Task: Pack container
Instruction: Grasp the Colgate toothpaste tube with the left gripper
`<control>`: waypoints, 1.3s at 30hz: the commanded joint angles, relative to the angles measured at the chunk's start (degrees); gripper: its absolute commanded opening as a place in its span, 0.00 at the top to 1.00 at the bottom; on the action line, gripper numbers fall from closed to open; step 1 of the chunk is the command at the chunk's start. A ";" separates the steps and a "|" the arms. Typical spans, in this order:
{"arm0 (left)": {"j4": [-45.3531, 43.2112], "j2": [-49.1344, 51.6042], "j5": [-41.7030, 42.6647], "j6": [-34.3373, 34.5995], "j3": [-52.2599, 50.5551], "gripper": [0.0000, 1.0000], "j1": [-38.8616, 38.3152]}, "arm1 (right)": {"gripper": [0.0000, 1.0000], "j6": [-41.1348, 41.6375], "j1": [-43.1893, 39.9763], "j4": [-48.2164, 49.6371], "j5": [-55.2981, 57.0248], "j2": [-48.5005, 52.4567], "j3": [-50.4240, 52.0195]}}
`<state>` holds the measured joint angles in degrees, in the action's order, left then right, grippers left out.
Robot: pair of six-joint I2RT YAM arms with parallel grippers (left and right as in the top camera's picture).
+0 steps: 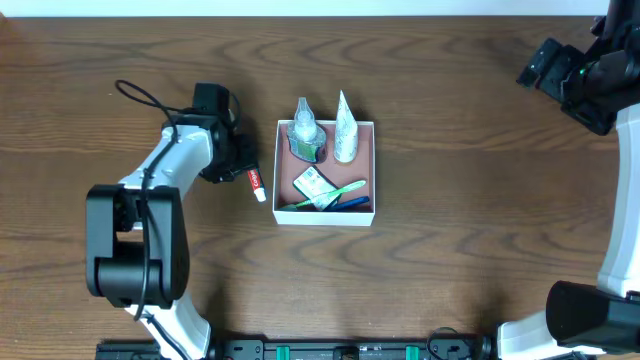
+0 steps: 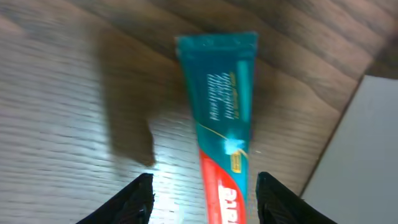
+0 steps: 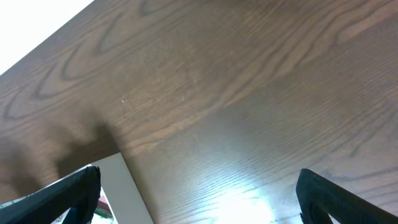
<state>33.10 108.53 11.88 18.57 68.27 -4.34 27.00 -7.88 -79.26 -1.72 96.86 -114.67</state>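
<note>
The container [image 1: 325,216], a shallow square box with white walls and a reddish-brown inside, sits mid-table. It holds two upright bottles [image 1: 303,135], a green toothbrush [image 1: 335,193], a small packet and a blue item. A red and teal toothpaste tube [image 1: 256,184] lies on the table just left of the box. My left gripper [image 1: 238,168] hovers over the tube's teal end. In the left wrist view the gripper [image 2: 202,199] is open and its fingers straddle the tube [image 2: 222,118] without closing on it. My right gripper [image 1: 545,65] is open and empty, raised at the far right; it also shows in the right wrist view [image 3: 199,193].
The box's white wall shows at the right of the left wrist view [image 2: 364,155] and at the lower left of the right wrist view [image 3: 127,193]. Dark wood table [image 1: 470,150] lies all around. The arm bases stand at the near edge.
</note>
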 commanded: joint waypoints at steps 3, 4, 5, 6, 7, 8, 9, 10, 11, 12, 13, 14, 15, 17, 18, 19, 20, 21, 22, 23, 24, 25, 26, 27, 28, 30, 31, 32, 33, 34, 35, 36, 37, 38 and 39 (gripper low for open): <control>0.98 0.61 0.68 2.19 0.20 0.46 -1.16 | 0.01 0.81 -0.35 -0.04 -0.22 -0.09 0.15; 1.31 0.79 0.37 2.84 0.20 0.47 -1.18 | 0.01 0.81 -0.35 -0.04 -0.22 -0.09 0.15; 1.62 0.90 -0.17 3.28 0.20 0.47 -1.22 | 0.01 0.81 -0.35 -0.04 -0.22 -0.09 0.15; 2.29 1.27 -1.62 4.37 0.20 0.48 -1.22 | 0.01 0.81 -0.35 -0.04 -0.22 -0.09 0.15; 2.82 1.68 -2.67 5.38 0.20 0.47 -1.22 | 0.01 0.81 -0.35 -0.04 -0.22 -0.09 0.15; 3.06 2.10 -3.21 5.88 0.20 0.47 -1.20 | 0.01 0.81 -0.35 -0.04 -0.22 -0.09 0.15; 3.06 2.78 -3.52 5.99 0.20 0.47 -1.22 | 0.01 0.81 -0.35 -0.04 -0.22 -0.09 0.15; 3.04 3.37 -3.54 5.99 0.20 0.47 -1.22 | 0.01 0.81 -0.35 -0.04 -0.22 -0.09 0.15; 2.89 4.04 -3.52 6.01 0.20 0.48 -1.20 | 0.01 0.81 -0.35 -0.04 -0.22 -0.09 0.15; 2.82 4.70 -3.54 6.01 0.20 0.47 -1.20 | 0.01 0.81 -0.35 -0.04 -0.22 -0.09 0.15; 2.80 5.35 -3.54 5.99 0.20 0.47 -1.20 | 0.01 0.81 -0.35 -0.04 -0.22 -0.09 0.15; 2.84 5.90 -3.52 5.99 0.20 0.50 -1.20 | 0.01 0.81 -0.35 -0.04 -0.22 -0.09 0.15; 2.91 6.32 -3.52 5.99 0.20 0.55 -1.20 | 0.01 0.81 -0.37 -0.04 -0.22 -0.09 0.15; 3.19 6.38 -3.52 5.97 0.20 0.71 -1.20 | 0.01 0.81 -0.35 -0.04 -0.22 -0.09 0.15; 3.19 5.99 -3.50 5.97 0.20 0.78 -1.20 | 0.01 0.81 -0.35 -0.04 -0.22 -0.09 0.15; 3.06 5.60 -3.52 5.92 0.22 0.81 -1.20 | 0.01 0.81 -0.35 -0.04 -0.22 -0.09 0.15; 3.06 4.87 -3.52 5.86 0.22 0.81 -1.20 | 0.01 0.81 -0.35 -0.04 -0.22 -0.09 0.15; 3.06 3.98 -3.52 5.09 0.24 0.81 -1.20 | 0.01 0.81 -0.35 -0.04 -0.22 -0.09 0.15; 3.06 3.04 -3.54 4.04 0.33 0.81 -1.20 | 0.01 0.81 -0.35 -0.04 -0.22 -0.09 0.15; 3.06 1.86 -3.54 2.91 0.37 0.81 -1.20 | 0.01 0.81 -0.35 -0.04 -0.22 -0.09 0.15; 3.10 0.31 -3.54 1.44 0.39 0.81 -1.20 | 0.01 0.83 -0.35 -0.04 -0.22 -0.09 0.15; 3.34 -1.51 -3.56 0.11 0.44 0.81 -1.20 | 0.01 0.81 -0.35 -0.04 -0.22 -0.09 0.15; 3.69 -3.30 -3.56 -0.79 0.50 0.81 -1.20 | 0.01 0.81 -0.35 -0.04 -0.22 -0.09 0.15; 4.07 -5.60 -3.54 -1.49 0.61 0.81 -1.20 | 0.01 0.81 -0.35 -0.04 -0.22 -0.09 0.15; 4.59 -8.13 -3.52 -2.14 0.74 0.81 -1.20 | 0.01 0.81 -0.35 -0.04 -0.22 -0.09 0.15; 5.77 -13.55 -3.52 -3.58 0.81 0.81 -1.22 | 0.01 0.81 -0.35 -0.04 -0.22 -0.09 0.15; 6.40 -16.61 -3.50 -4.11 0.81 0.81 -1.22 | 0.01 0.81 -0.35 -0.04 -0.22 -0.09 0.15; 6.91 -19.12 -3.50 -4.94 0.81 0.81 -1.22 | 0.01 0.81 -0.35 -0.04 -0.22 -0.09 0.15; 7.48 -22.49 -3.34 -6.86 0.81 0.81 -1.29 | 0.01 0.81 -0.35 -0.04 -0.22 -0.09 0.15; 7.85 -24.98 -3.32 -8.63 0.81 0.81 -1.40 | 0.01 0.81 -0.35 -0.04 -0.22 -0.09 0.15; 8.22 -27.56 -3.32 -11.10 0.81 0.86 -1.64 | 0.01 0.81 -0.35 -0.04 -0.22 -0.09 0.15; 8.48 -29.66 -3.32 -13.29 0.81 0.88 -1.95 | 0.01 0.81 -0.35 -0.04 -0.22 -0.09 0.15; 8.70 -31.71 -3.30 -16.41 0.81 0.91 -2.47 | 0.01 0.81 -0.35 -0.04 -0.22 -0.09 0.15; 9.09 -33.48 -3.30 -19.96 0.81 0.94 -3.26 | 0.01 0.81 -0.35 -0.04 -0.22 -0.09 0.15; 9.68 -34.86 -2.86 -24.44 0.81 0.94 -4.26 | 0.01 0.81 -0.35 -0.04 -0.22 -0.09 0.15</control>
<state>41.85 76.05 8.64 6.39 68.77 -6.74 27.00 -7.88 -79.26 -1.72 96.86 -114.67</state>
